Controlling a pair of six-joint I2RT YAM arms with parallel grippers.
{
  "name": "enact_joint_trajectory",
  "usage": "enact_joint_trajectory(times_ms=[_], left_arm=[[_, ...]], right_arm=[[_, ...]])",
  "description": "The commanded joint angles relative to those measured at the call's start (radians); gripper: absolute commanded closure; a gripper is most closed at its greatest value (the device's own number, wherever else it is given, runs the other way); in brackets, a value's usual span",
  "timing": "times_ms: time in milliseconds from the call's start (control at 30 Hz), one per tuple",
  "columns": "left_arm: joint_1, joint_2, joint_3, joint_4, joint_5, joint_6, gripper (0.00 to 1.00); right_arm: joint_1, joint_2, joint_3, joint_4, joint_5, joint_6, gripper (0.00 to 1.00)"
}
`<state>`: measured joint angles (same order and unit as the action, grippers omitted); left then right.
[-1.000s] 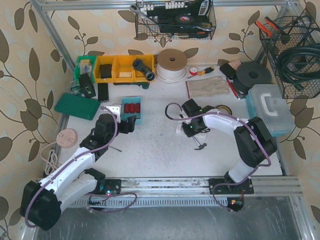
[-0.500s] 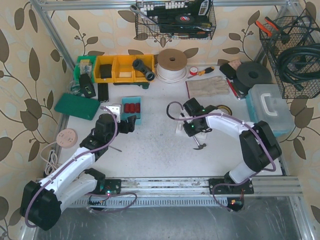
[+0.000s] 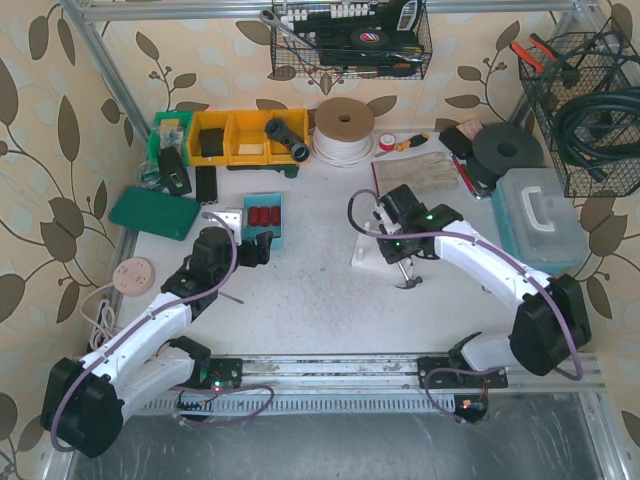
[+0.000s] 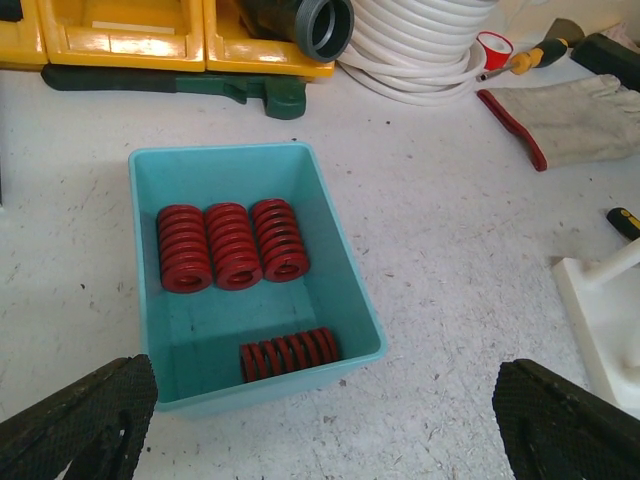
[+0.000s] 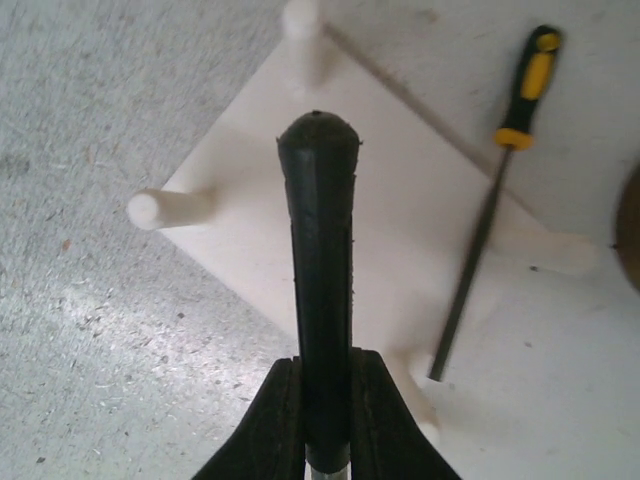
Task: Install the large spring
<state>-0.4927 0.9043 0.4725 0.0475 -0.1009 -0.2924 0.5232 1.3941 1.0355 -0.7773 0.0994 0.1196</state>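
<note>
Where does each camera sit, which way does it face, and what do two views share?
Top external: above and behind the bases, looking down on the table; left arm and right arm show whole.
Left wrist: on the left arm, facing forward and down at the teal bin of red springs; left tool open, fingers in the bottom corners.
Right wrist: looks along the right tool, shut on a black handle, down at the white peg base.
Shared: teal bin and white peg base appear in top external and left wrist.
</note>
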Motion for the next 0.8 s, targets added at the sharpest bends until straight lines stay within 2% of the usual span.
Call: enact_joint_trajectory(times_ms=[0,233,467,600,767], left_arm=[[-0.007,0.002,0.003,0.041,0.001,0.003,0.06],[-0.007,0.005,0.004,0.047,0.014,0.000,0.07],[-0.007,0.000,0.005,0.042,0.009,0.002,0.07],[-0.007,-0.007,0.002,0.043,0.008,0.002,0.07],[-0.007,-0.003,-0.001,0.051,0.013,-0.001,0.07]], right_arm=[[-0.048,-0.070,0.068,-0.076,0.085,0.024,1.00],[-0.181,-0.052,0.156,-0.080,0.207,-0.025,1.00],[-0.276,0.127,0.308,-0.069,0.346,-0.067,1.00],[-0.345,0.228,0.341,-0.048,0.327,-0.077,1.00],[-0.428,0.302,0.316,0.024,0.225,-0.101,1.00]])
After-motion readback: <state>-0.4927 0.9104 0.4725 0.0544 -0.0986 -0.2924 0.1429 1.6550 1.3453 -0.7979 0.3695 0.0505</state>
